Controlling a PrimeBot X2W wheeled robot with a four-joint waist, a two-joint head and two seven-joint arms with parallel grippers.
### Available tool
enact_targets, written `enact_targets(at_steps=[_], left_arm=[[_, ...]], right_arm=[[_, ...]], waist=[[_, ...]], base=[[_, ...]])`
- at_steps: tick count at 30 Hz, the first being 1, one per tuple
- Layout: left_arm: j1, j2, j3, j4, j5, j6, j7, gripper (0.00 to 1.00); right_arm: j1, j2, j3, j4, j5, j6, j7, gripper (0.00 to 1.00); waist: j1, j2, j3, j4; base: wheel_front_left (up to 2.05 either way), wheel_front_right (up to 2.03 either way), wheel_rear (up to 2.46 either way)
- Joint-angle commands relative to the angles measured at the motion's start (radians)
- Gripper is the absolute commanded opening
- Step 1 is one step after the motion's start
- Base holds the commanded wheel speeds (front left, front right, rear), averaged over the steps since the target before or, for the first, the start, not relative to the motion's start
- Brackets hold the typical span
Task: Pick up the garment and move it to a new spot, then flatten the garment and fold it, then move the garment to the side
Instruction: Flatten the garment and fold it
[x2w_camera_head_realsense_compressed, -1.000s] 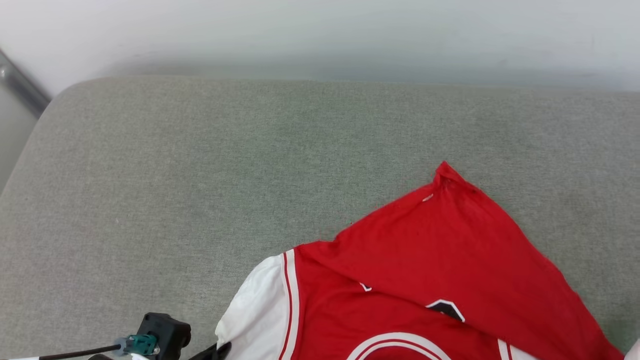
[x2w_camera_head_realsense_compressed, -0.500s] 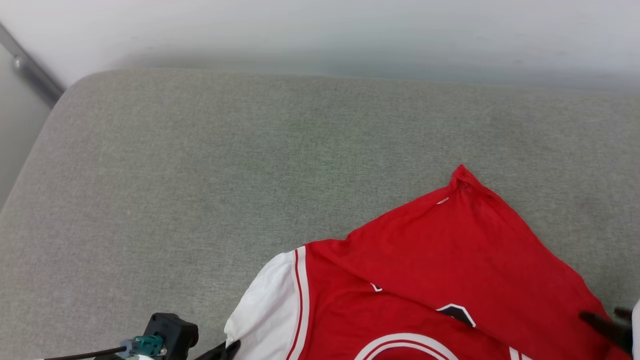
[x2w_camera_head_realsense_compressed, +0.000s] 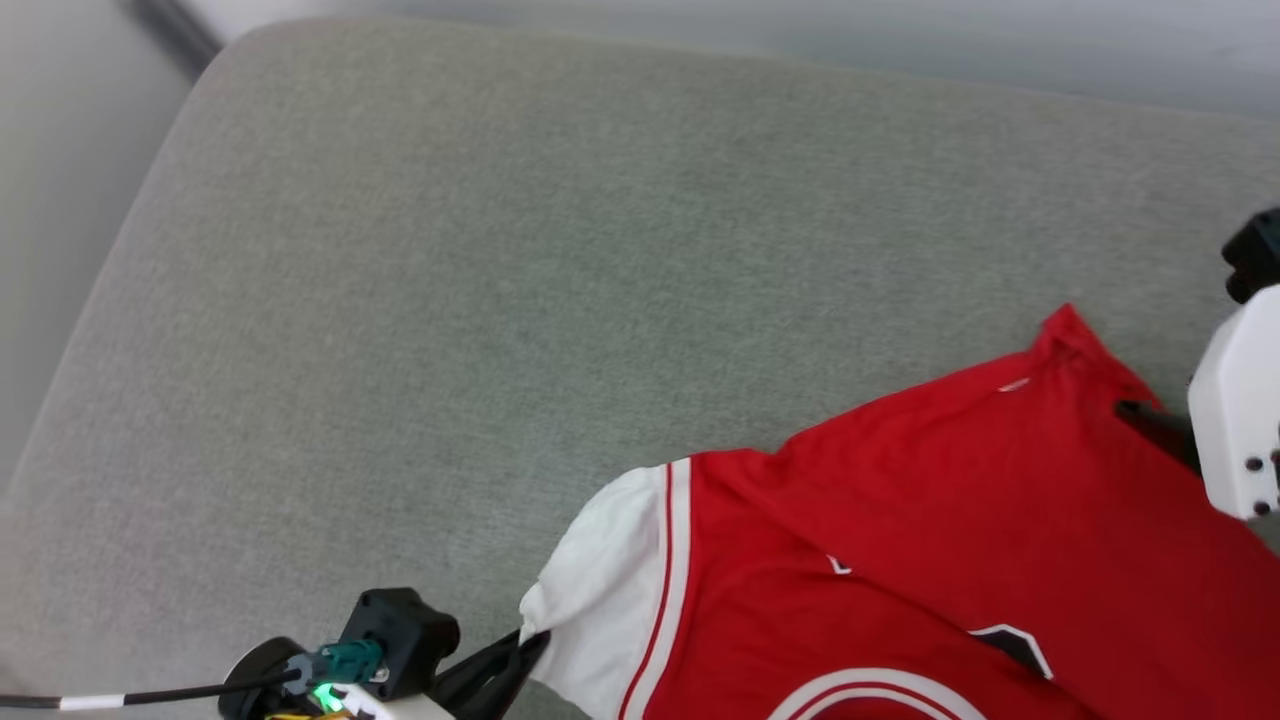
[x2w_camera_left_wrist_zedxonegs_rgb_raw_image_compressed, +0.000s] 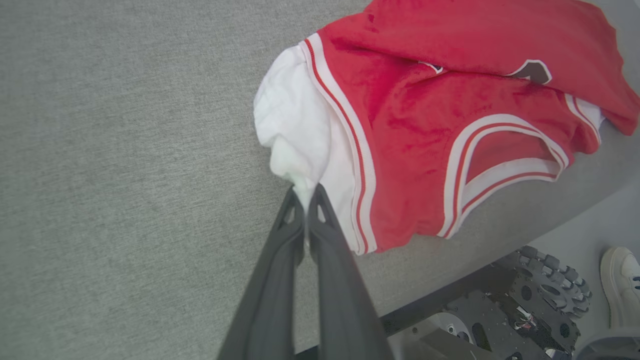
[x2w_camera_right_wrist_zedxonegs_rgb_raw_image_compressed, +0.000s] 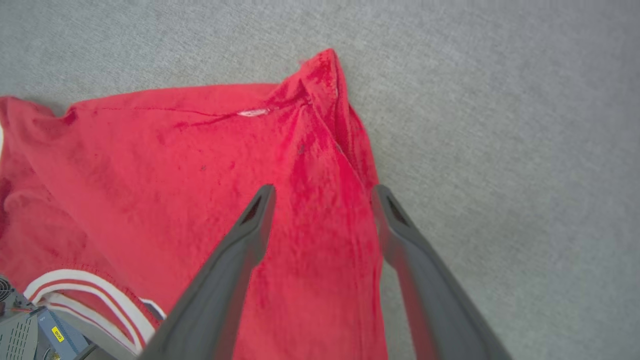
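Note:
The garment (x2w_camera_head_realsense_compressed: 900, 540), red with a white sleeve (x2w_camera_head_realsense_compressed: 610, 580), lies partly folded over itself at the near right of the grey cushion (x2w_camera_head_realsense_compressed: 500, 300). My left gripper (x2w_camera_left_wrist_zedxonegs_rgb_raw_image_compressed: 305, 192) is shut on the edge of the white sleeve (x2w_camera_left_wrist_zedxonegs_rgb_raw_image_compressed: 295, 130); in the head view the left gripper (x2w_camera_head_realsense_compressed: 525, 650) shows at the bottom beside that sleeve. My right gripper (x2w_camera_right_wrist_zedxonegs_rgb_raw_image_compressed: 322, 192) stands open above the garment's far red corner (x2w_camera_right_wrist_zedxonegs_rgb_raw_image_compressed: 320, 90), one finger on each side of a fold, with nothing held. In the head view the right gripper (x2w_camera_head_realsense_compressed: 1160, 425) reaches in from the right edge.
The grey cushion stretches wide to the left and far side of the garment; its left edge (x2w_camera_head_realsense_compressed: 130, 250) drops off beside a pale wall. In the left wrist view the robot's base (x2w_camera_left_wrist_zedxonegs_rgb_raw_image_compressed: 525, 310) and a person's pale shoe (x2w_camera_left_wrist_zedxonegs_rgb_raw_image_compressed: 620, 285) show below the cushion's near edge.
The head camera has moved, so the whole picture has shifted right and up. My right gripper has come into view from the lower right and moved up to the garment's far corner.

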Motion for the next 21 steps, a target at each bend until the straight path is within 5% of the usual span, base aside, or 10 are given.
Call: enact_targets(at_steps=[1,15,16,17,19,21], left_arm=[[-0.021,-0.011,-0.005,0.002,0.009,-0.008,0.001,0.0],[-0.096,-0.083,-0.045,0.054,0.027,-0.065,-0.005,0.0],[-0.096,-0.083,-0.046,0.057,0.027,-0.064,-0.006,0.0],[-0.096,-0.084,-0.047,0.059,0.027,-0.065,-0.005,0.0],[-0.094,-0.085,-0.047,0.063,0.025,-0.065,-0.006,0.0],[-0.09,-0.085,-0.048,0.067,0.021,-0.062,-0.006,0.0]], right_arm=[[-0.042,0.001,0.018,0.035,-0.023,0.0,0.009,1.0],[-0.149,-0.04,0.117,0.341,-0.118,-0.001,-0.023,1.0],[-0.143,-0.04,0.122,0.357,-0.114,-0.001,-0.024,0.86],[-0.136,-0.039,0.126,0.37,-0.112,-0.001,-0.025,0.49],[-0.126,-0.04,0.138,0.386,-0.107,-0.001,-0.03,0.0],[-0.117,-0.043,0.155,0.394,-0.099,-0.001,-0.032,0.0]], waist=[[-0.0001,0.0,0.055,0.058],[-0.0001,0.0,0.132,0.175],[-0.0001,0.0,0.132,0.178],[-0.0001,0.0,0.132,0.179],[-0.0001,0.0,0.128,0.179],[-0.0001,0.0,0.12,0.175]], base=[[0.0,0.0,0.0],[0.0,0.0,0.0],[0.0,0.0,0.0],[0.0,0.0,0.0],[0.0,0.0,0.0],[0.0,0.0,0.0]])
